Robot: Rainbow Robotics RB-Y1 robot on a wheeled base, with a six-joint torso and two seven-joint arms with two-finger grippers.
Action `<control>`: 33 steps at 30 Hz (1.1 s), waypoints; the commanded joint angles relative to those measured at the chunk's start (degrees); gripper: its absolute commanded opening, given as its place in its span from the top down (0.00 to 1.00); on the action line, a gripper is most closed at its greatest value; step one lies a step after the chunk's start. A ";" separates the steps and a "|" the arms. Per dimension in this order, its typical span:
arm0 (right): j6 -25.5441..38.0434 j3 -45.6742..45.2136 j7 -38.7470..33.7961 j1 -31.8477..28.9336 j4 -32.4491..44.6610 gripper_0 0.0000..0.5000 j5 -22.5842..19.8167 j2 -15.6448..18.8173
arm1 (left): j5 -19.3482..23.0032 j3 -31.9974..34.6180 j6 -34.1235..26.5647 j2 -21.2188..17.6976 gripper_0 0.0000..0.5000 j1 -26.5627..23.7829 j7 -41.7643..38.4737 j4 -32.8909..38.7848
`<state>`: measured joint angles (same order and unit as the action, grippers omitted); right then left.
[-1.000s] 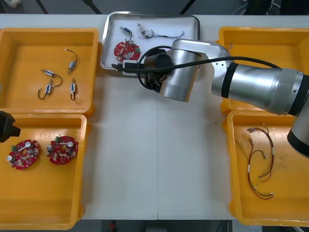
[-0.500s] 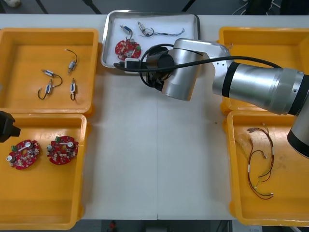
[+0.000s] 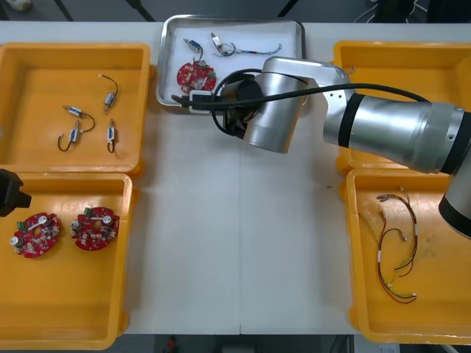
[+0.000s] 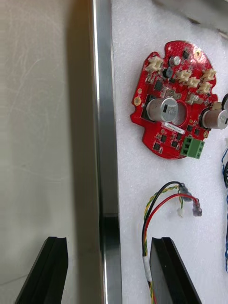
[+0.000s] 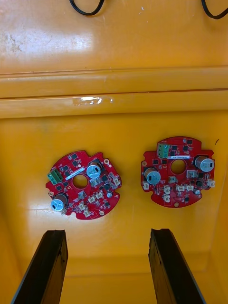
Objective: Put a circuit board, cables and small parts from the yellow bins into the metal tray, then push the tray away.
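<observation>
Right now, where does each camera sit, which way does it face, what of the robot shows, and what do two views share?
Front view: above the arms, facing steeply down at the table; right arm at the metal tray, left gripper at the left edge.
Right wrist view: on that wrist, facing the tray's rim; open fingers straddle it.
Left wrist view: on that wrist, facing into a yellow bin with two circuit boards; open fingers.
Shared: front and right wrist views show the tray's board.

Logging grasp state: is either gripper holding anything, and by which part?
Nothing held. Right gripper is open astride the rim of the metal tray; left gripper is open over two circuit boards.
</observation>
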<state>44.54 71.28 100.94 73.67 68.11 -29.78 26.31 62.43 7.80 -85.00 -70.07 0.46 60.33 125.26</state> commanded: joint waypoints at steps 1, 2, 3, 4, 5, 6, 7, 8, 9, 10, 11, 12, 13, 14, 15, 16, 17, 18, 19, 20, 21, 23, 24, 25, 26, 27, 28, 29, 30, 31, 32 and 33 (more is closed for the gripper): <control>8.02 -4.04 1.81 3.15 8.18 0.00 -0.36 2.43 | 0.41 1.87 0.54 -2.88 0.00 1.03 -1.00 0.16; 10.21 -4.83 1.89 3.15 10.11 0.00 -0.45 3.05 | 0.41 1.87 0.54 -2.88 0.00 1.03 -1.00 0.16; 11.36 -5.27 1.81 3.15 11.08 0.00 -0.54 3.31 | 0.41 1.87 0.54 -2.88 0.00 1.03 -1.00 0.16; 13.82 -6.06 1.54 3.15 13.01 0.00 -0.98 3.84 | 0.41 1.87 0.54 -2.88 0.00 1.03 -1.00 0.16; 16.37 -6.94 1.45 3.06 14.60 0.00 -1.86 4.54 | 0.41 1.87 0.54 -2.88 0.00 1.03 -1.00 0.16; 18.65 -8.00 1.28 3.06 16.18 0.00 -3.18 5.16 | 0.41 1.87 0.54 -2.88 0.00 1.03 -1.00 0.16; 19.88 -8.61 1.10 3.06 16.97 0.00 -3.79 5.42 | 0.41 1.87 0.54 -2.88 0.00 1.03 -1.00 0.16; 22.52 -9.75 0.75 2.88 18.46 0.00 -5.20 5.95 | 0.41 1.87 0.54 -2.88 0.00 1.03 -1.00 0.16; 23.84 -10.46 0.22 2.62 19.25 0.00 -5.73 6.21 | 0.41 1.87 0.54 -2.88 0.00 1.03 -1.00 0.16; 26.12 -12.04 -1.18 2.09 20.92 0.00 -6.87 6.83 | 0.41 1.87 0.54 -2.88 0.00 1.03 -1.00 0.16; 28.23 -13.53 -2.50 1.39 22.68 0.00 -7.57 7.36 | 0.41 1.87 0.54 -2.88 0.00 1.03 -1.00 0.16; 29.29 -14.32 -3.03 0.95 23.65 0.00 -7.75 7.62 | 0.41 1.87 0.54 -2.88 0.00 1.03 -1.00 0.16; 31.31 -15.91 -4.26 -0.10 25.67 0.00 -7.92 8.24 | 0.41 1.87 0.54 -2.88 0.00 1.03 -1.00 0.16; 33.42 -17.31 -5.67 -1.16 27.96 0.00 -7.92 8.85 | 0.41 1.87 0.54 -2.88 0.00 1.03 -1.00 0.16; 35.17 -18.72 -7.16 -2.13 29.89 0.00 -7.92 9.47 | 0.41 1.87 0.54 -2.88 0.00 1.03 -1.00 0.16; 36.14 -19.25 -7.95 -2.74 31.03 0.00 -7.92 9.82 | 0.41 1.87 0.54 -2.88 0.00 1.03 -1.00 0.16; 37.99 -20.30 -9.80 -3.71 33.14 0.00 -8.01 10.61 | 0.41 1.87 0.54 -2.88 0.00 1.03 -1.00 0.16; 39.57 -21.27 -11.82 -4.76 35.34 0.00 -7.92 11.49 | 0.41 1.87 0.54 -2.88 0.00 1.03 -1.00 0.16; 40.36 -21.79 -12.96 -5.20 36.48 0.00 -8.01 11.93 | 0.41 1.87 0.54 -2.88 0.00 1.03 -1.00 0.16; 41.77 -22.76 -15.16 -6.26 38.41 0.00 -7.92 12.72 | 0.41 1.87 0.54 -2.88 0.00 1.03 -1.00 0.16; 43.17 -23.82 -17.53 -7.40 40.44 0.00 -7.92 13.60 | 0.41 1.87 0.54 -2.88 0.00 1.03 -1.00 0.16; 44.93 -25.40 -20.69 -9.25 43.16 0.00 -7.92 15.09 | 0.41 1.87 0.54 -2.88 0.00 1.03 -1.00 0.16; 46.16 -26.72 -22.80 -10.48 45.09 0.00 -7.92 15.97 | 0.41 1.87 0.54 -2.88 0.00 1.03 -1.00 0.16; 46.69 -27.33 -23.86 -11.18 46.06 0.00 -8.01 16.41 | 0.41 1.87 0.54 -2.88 0.00 1.03 -1.00 0.16; 47.57 -28.47 -25.70 -12.41 47.82 0.00 -8.10 17.46 | 0.41 1.87 0.54 -2.88 0.00 1.03 -1.00 0.16; 48.27 -29.44 -27.64 -13.46 49.31 0.00 -8.54 18.43 | 0.41 1.87 0.54 -2.88 0.00 1.03 -1.00 0.16; 48.89 -30.58 -29.75 -14.52 50.63 0.00 -9.50 19.66 | 0.41 1.87 0.54 -2.88 0.00 1.03 -1.00 0.16; 49.15 -31.20 -30.89 -15.13 51.25 0.00 -10.21 20.36 | 0.41 1.87 0.54 -2.88 0.00 1.03 -1.00 0.16; 49.41 -32.34 -32.65 -16.19 52.21 0.00 -11.44 21.68 | 0.41 1.87 0.54 -2.88 0.00 1.03 -1.00 0.16; 49.50 -33.04 -33.61 -16.80 52.74 0.00 -12.23 22.39 | 0.41 1.87 0.54 -2.88 0.00 1.03 -1.00 0.16; 49.68 -34.98 -35.99 -18.56 53.97 0.00 -14.08 23.97 | 0.41 1.87 0.54 -2.88 0.00 1.03 -1.00 0.16; 49.76 -35.68 -36.69 -19.26 54.41 0.00 -14.69 24.49 | 0.41 1.87 0.54 -2.88 0.00 1.03 -1.00 0.16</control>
<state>93.75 40.36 68.13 57.44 119.44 -42.20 46.57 62.43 7.80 -84.99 -70.09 0.49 60.33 125.24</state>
